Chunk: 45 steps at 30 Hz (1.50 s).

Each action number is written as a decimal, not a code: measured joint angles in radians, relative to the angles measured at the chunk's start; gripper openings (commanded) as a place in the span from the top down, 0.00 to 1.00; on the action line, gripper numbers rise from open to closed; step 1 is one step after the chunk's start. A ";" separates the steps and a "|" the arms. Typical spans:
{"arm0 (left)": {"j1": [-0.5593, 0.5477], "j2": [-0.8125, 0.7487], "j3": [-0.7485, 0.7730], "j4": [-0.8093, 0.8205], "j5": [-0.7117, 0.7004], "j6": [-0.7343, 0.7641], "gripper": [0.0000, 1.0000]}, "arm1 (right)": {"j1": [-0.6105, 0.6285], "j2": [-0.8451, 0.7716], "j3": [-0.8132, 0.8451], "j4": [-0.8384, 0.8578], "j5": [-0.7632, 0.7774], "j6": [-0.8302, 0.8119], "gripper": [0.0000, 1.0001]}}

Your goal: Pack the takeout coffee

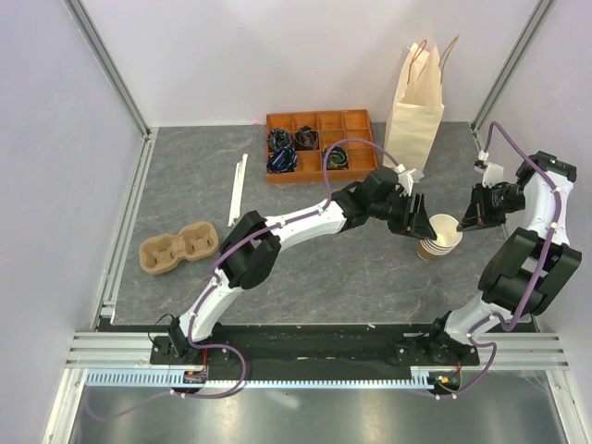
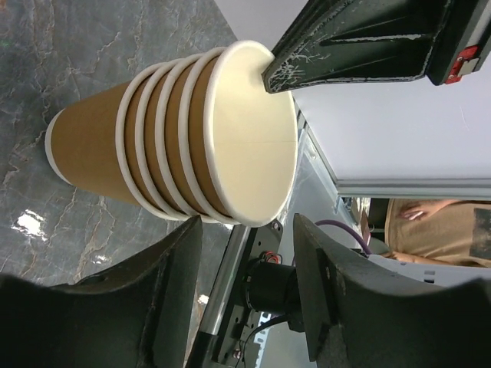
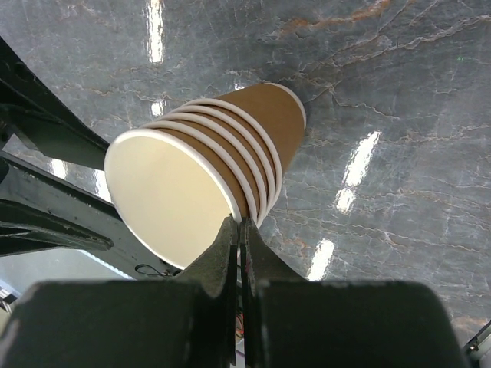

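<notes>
No lidded takeout coffee is in view. A stack of several lidless tan paper cups [image 1: 439, 238] stands right of centre on the table. It also shows in the left wrist view [image 2: 153, 146] and the right wrist view [image 3: 261, 130]. My left gripper [image 1: 418, 220] is half open and closing over the left edge of the stack, its jaws [image 2: 245, 261] level with the top rim. My right gripper [image 1: 462, 222] comes in from the right. Its jaws are pressed together [image 3: 238, 224] on the rim of the top cup. The tan paper bag [image 1: 416, 102] stands upright at the back.
A brown pulp cup carrier [image 1: 178, 248] lies at the left. An orange compartment tray [image 1: 319, 143] with dark items sits at the back centre. Pale stirrers [image 1: 239, 185] lie left of the tray. White walls and metal rails bound the table.
</notes>
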 measured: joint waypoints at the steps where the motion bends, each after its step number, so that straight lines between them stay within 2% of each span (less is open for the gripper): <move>1: 0.000 0.000 -0.001 0.003 0.000 -0.001 0.43 | 0.000 0.000 0.000 -0.002 -0.002 0.000 1.00; 8: 0.002 0.000 -0.001 0.021 0.003 -0.009 0.52 | 0.001 -0.004 -0.002 -0.003 -0.002 -0.001 1.00; 23: 0.002 -0.008 -0.063 0.098 0.029 -0.023 0.52 | 0.001 -0.011 -0.003 -0.008 0.006 -0.008 1.00; 34: 0.005 -0.041 -0.142 0.148 0.045 -0.053 0.45 | 0.002 -0.011 0.002 -0.011 0.005 -0.008 1.00; 40: 0.013 -0.080 -0.149 0.183 0.050 -0.070 0.35 | 0.002 -0.012 0.019 -0.016 0.005 -0.008 1.00; 45: 0.019 -0.105 -0.153 0.213 0.053 -0.073 0.31 | 0.002 -0.033 0.068 -0.015 0.007 -0.007 1.00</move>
